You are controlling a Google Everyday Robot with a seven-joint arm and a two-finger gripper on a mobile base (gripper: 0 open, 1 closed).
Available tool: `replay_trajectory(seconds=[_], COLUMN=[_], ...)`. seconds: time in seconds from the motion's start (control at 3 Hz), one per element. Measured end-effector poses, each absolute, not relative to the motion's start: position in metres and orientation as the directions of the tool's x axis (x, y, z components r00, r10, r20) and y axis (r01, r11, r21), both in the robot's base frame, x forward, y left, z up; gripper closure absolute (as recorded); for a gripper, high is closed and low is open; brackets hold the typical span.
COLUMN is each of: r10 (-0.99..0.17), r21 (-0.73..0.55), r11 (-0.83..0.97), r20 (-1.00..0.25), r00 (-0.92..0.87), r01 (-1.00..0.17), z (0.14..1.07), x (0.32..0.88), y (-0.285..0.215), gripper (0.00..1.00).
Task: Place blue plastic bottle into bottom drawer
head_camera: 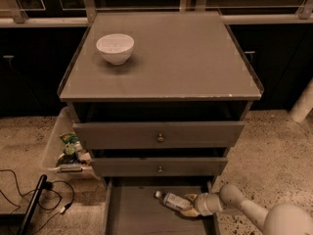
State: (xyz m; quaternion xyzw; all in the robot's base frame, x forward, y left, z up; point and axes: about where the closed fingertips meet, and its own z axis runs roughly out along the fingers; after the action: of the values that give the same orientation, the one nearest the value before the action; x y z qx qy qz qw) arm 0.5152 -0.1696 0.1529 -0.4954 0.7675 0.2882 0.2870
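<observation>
The blue plastic bottle (173,200) lies on its side inside the open bottom drawer (137,215), cap pointing left, near the drawer's back right. My gripper (188,205) reaches in from the right, its yellowish fingers (191,198) around the bottle's base end. The white arm (247,210) runs off to the lower right. The bottle looks to be resting on or just above the drawer floor.
A white bowl (115,48) stands on the cabinet top (186,58) at the left. The two upper drawers (159,133) with brass knobs are slightly open. A clear bin (63,146) with snacks sits on the floor at the left, with black cables (29,199) beside it.
</observation>
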Motion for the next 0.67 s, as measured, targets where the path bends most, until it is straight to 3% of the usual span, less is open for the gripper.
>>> replay_trajectory(seconds=[0.67], r10=[-0.595], r21=[0.158], r11=[0.343], r20=[-0.726], r00=[-0.344], r01=[-0.926], z=[0.1528], x=[0.5152], y=[-0.1695], gripper=[0.12])
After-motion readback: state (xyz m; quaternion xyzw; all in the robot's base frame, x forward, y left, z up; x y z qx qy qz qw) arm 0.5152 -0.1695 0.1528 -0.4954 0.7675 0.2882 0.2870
